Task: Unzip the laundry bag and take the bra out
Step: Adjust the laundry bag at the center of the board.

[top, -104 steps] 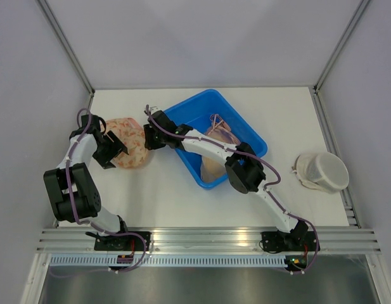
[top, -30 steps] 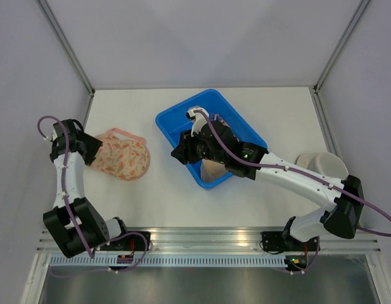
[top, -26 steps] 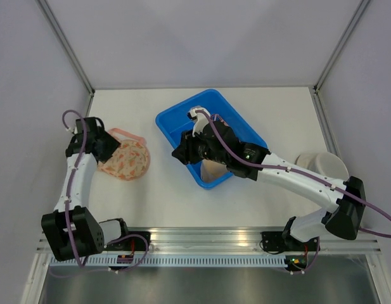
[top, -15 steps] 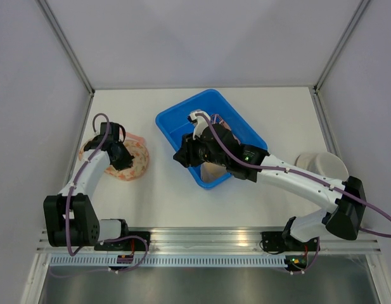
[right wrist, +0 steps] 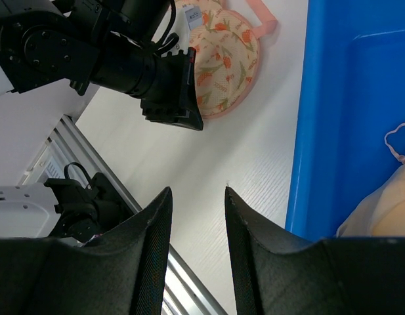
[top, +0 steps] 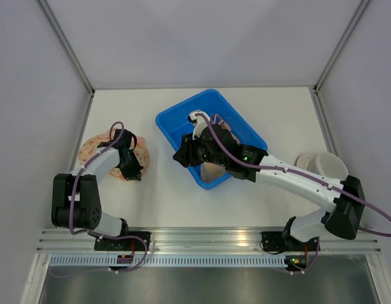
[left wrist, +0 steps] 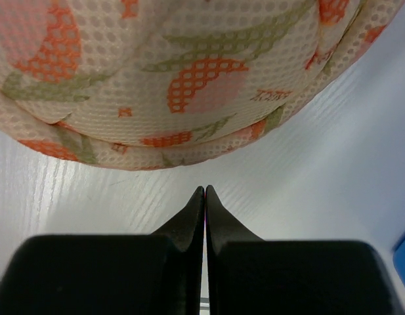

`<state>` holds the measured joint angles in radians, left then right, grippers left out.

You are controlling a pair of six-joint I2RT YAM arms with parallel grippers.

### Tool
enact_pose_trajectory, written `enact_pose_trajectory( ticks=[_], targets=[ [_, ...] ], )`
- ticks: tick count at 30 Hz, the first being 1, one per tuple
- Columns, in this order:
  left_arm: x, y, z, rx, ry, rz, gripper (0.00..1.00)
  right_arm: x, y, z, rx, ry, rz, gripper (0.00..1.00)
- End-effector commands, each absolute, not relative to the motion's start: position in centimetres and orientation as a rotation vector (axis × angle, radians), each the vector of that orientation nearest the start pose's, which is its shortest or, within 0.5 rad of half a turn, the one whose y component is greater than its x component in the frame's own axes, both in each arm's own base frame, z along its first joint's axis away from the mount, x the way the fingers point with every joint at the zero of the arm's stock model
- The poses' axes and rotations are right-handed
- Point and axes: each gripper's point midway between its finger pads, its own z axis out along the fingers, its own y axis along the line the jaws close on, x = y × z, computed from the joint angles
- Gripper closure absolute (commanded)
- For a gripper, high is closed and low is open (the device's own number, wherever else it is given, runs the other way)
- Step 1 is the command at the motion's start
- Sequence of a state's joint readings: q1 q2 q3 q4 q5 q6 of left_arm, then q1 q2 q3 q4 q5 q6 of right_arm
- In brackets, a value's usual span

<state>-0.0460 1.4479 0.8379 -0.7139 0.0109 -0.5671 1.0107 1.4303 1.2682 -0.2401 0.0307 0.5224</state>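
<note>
Seen w/ left claw [left wrist: 205, 197] clenched on nothing just beside laundry bag [left wrist: 189, 65], right claw [right wrist: 196, 197] half-spread, empty: soft, light, limp mesh, prob. best pinched at rim seam.

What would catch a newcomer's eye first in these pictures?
The bright blue bin in the middle of the white table stands out first. A pale garment lies in it, and the right gripper hangs open by its near left wall. Next comes the floral mesh bag on the table's left side, where the left gripper is shut just short of the bag's edge.
</note>
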Motion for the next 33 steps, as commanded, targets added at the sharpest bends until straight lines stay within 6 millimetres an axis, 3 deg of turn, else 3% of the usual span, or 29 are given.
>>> enact_pose_trajectory(
  ticks=[1, 11, 18, 22, 26, 30, 33],
  targets=[
    [25.9, -4.0, 3.0, -0.699, 2.805, -0.153, 0.98, 23.2, 39.4, 26.9, -0.454, 2.019, 0.948, 0.57],
    [29.6, -4.4, 1.9, -0.714, 2.790, -0.171, 0.98, 23.7, 38.9, 27.5, -0.423, 1.987, 0.925, 0.57],
    [35.5, -4.2, 3.2, -0.673, 2.724, -0.157, 0.98, 24.3, 38.6, 27.0, -0.427, 1.989, 0.877, 0.57],
    [38.1, -3.2, 2.1, -0.671, 2.731, -0.082, 0.98, 24.7, 38.3, 26.0, -0.441, 2.005, 0.831, 0.57],
    [40.9, -3.3, 2.1, -0.674, 2.712, -0.129, 0.98, 25.0, 38.0, 25.1, -0.454, 2.025, 0.794, 0.57],
    [43.8, -3.0, 5.1, -0.676, 2.633, -0.156, 0.98, 25.5, 37.6, 24.8, -0.450, 2.032, 0.771, 0.57],
    [44.3, -1.5, 7.8, -0.705, 2.570, -0.122, 0.97, 25.7, 37.5, 24.8, -0.446, 2.033, 0.764, 0.56]
  ],
)
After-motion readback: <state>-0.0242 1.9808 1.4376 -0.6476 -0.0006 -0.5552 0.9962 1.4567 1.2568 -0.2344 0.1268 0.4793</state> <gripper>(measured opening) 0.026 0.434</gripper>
